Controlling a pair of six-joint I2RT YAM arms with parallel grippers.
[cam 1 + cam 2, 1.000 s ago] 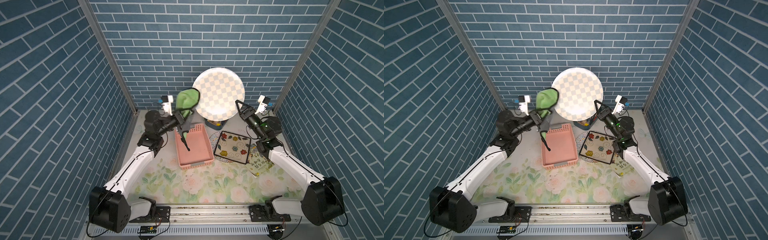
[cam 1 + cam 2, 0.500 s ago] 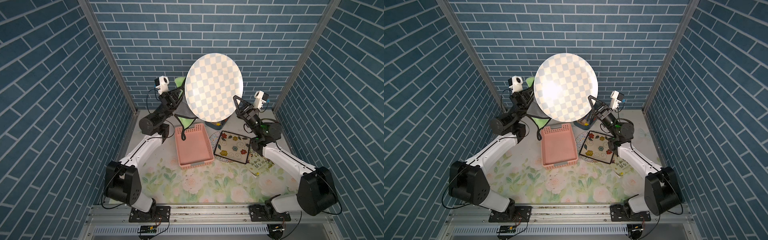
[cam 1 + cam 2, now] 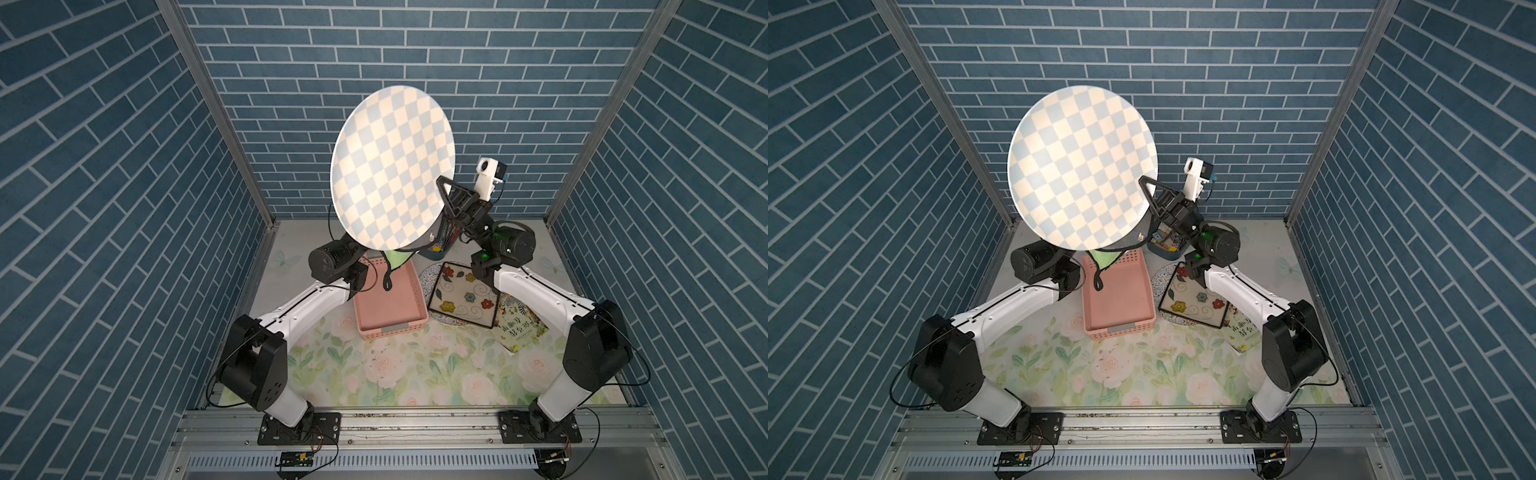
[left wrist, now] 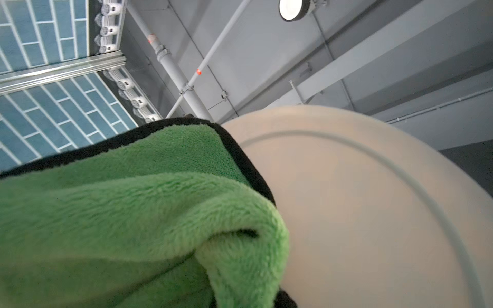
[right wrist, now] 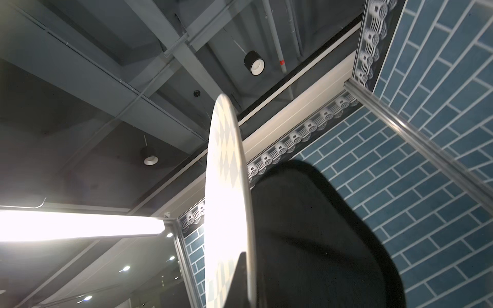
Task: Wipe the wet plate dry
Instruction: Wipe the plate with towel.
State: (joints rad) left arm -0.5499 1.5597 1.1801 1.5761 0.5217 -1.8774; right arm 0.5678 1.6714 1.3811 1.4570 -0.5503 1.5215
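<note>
The checkered plate (image 3: 392,166) is raised on edge above the far middle of the table, with its patterned face toward both top views. The green cloth (image 4: 133,213) lies against its plain back. The right gripper (image 3: 441,197) is clenched on the plate's right rim. The left gripper is hidden behind the plate, jaws closed, evidently on the cloth. Judgement: wiping of the back is under way, and the patterned face remains to be done. Wetness cannot be seen.
</note>
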